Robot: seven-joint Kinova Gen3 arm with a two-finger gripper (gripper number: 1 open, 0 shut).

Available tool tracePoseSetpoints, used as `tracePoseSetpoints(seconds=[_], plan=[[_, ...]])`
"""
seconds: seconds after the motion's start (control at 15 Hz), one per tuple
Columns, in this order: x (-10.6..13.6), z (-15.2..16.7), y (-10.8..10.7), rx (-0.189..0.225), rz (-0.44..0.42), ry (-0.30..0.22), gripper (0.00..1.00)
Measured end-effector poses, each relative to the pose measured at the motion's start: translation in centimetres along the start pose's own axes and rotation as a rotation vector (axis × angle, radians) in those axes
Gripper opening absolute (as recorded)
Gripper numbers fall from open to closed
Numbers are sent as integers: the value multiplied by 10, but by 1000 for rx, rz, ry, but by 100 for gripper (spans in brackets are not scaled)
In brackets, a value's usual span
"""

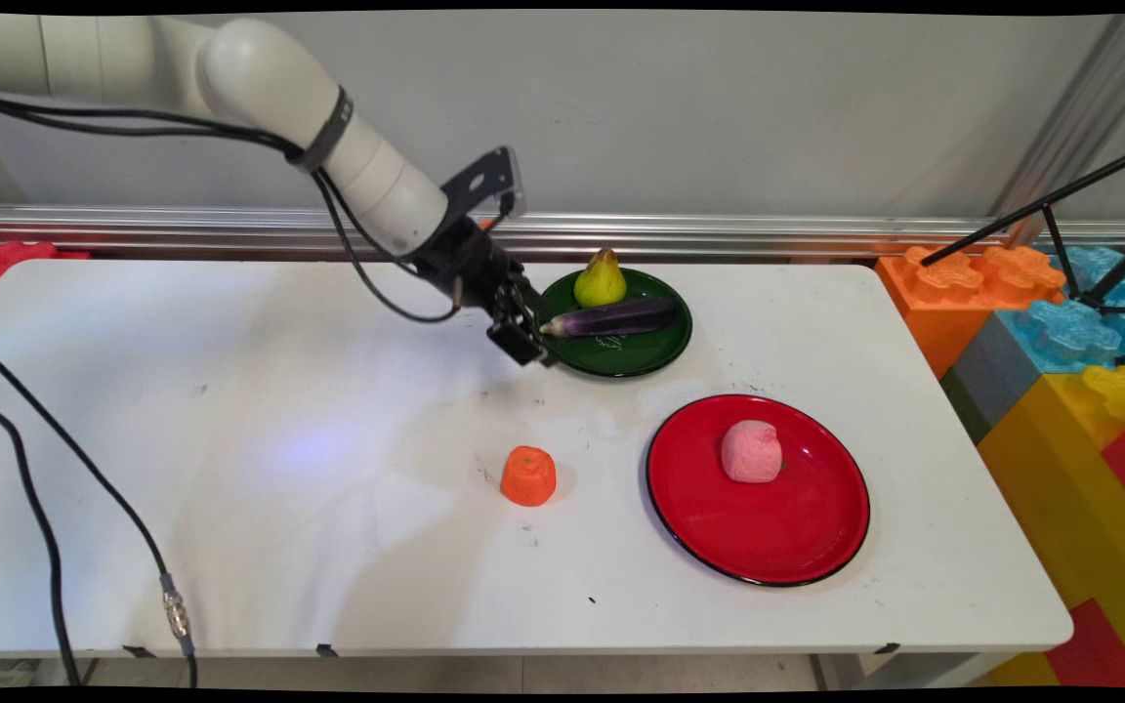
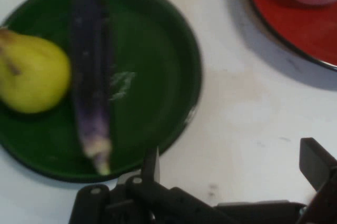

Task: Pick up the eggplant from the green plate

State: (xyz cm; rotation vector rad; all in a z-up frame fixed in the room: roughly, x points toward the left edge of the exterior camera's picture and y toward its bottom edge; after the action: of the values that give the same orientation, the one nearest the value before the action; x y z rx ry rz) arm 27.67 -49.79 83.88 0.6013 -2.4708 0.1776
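The end effector hangs open and empty at the nine o'clock rim of the green plate, its fingers spread wide, just beside the eggplant's pale stem end. The eggplant lies across the plate, a yellow pear touching it at twelve o'clock. It looks light, glossy, likely slippery; its narrow middle seems the surest hold. At five o'clock on the counter sits a red plate with a pink lump; an orange piece is at six. No writing is readable
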Motion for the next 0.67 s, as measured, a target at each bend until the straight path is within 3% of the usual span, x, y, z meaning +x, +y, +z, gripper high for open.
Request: tracePoseSetpoints(seconds=[0.27,0.67], plan=[[0,-2,-29,41,-60,19,100],[-9,15,-57,65,-116,22,100]])
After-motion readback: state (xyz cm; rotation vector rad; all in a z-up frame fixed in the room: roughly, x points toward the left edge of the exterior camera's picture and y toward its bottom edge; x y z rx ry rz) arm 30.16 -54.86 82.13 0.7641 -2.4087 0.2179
